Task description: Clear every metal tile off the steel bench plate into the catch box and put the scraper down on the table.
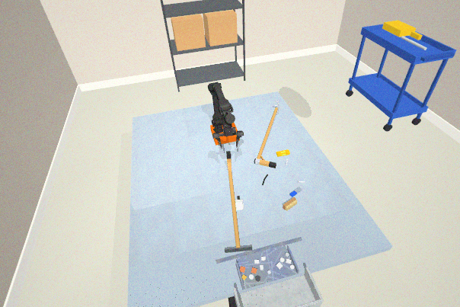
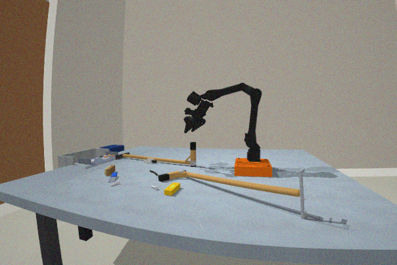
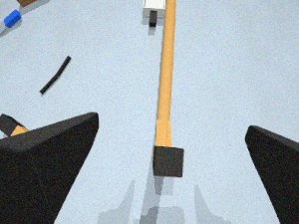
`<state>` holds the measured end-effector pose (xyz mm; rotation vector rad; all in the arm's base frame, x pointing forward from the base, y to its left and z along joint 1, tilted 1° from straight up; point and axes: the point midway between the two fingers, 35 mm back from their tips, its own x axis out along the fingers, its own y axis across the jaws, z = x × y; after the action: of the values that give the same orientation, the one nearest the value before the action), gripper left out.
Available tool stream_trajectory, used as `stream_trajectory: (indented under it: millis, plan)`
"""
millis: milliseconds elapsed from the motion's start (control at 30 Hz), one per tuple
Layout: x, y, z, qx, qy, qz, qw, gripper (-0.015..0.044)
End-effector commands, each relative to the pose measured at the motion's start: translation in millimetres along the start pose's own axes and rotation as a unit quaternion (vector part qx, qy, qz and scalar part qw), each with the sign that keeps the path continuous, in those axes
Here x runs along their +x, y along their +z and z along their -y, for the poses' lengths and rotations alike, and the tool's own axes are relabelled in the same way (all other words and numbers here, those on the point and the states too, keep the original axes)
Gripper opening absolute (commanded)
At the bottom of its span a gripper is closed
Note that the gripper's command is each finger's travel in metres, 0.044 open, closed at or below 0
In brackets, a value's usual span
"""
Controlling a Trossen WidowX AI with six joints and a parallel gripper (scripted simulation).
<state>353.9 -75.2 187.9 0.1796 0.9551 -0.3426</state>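
Note:
The long scraper (image 1: 232, 197) (image 2: 158, 158) (image 3: 166, 74) lies on the table with its dark cross head (image 1: 238, 248) near the plate's robot-side edge. Its black-capped grip (image 1: 228, 155) (image 2: 192, 146) (image 3: 168, 161) stands upright at the robot end. My gripper (image 1: 230, 148) (image 2: 189, 131) (image 3: 173, 126) is open and empty, above the grip, with the fingers on either side of it in the wrist view. White, orange and dark tiles (image 1: 253, 270) (image 1: 279, 266) (image 1: 257, 278) lie on the steel plate (image 1: 273, 255). The catch box (image 1: 276, 294) adjoins its far end.
A second wooden-handled tool (image 1: 268, 132) (image 2: 243, 183) lies beside the arm. A small white scoop (image 1: 239, 205) (image 3: 153, 5) sits against the scraper's handle. A yellow block (image 1: 282, 153) (image 2: 172, 189), a black strip (image 1: 265, 179) (image 3: 57, 75) and a wooden block (image 1: 289, 204) (image 2: 110, 170) lie nearby.

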Motion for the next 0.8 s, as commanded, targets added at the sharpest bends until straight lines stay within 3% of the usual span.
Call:
stream_trajectory:
  millis: [0,767]
  plan:
    - [-4.3,-11.1,0.9,0.002,-0.001,0.006,1.000,0.0440]
    - [-15.8,-57.8,6.2,0.001,0.003,0.032,0.999,0.0440]
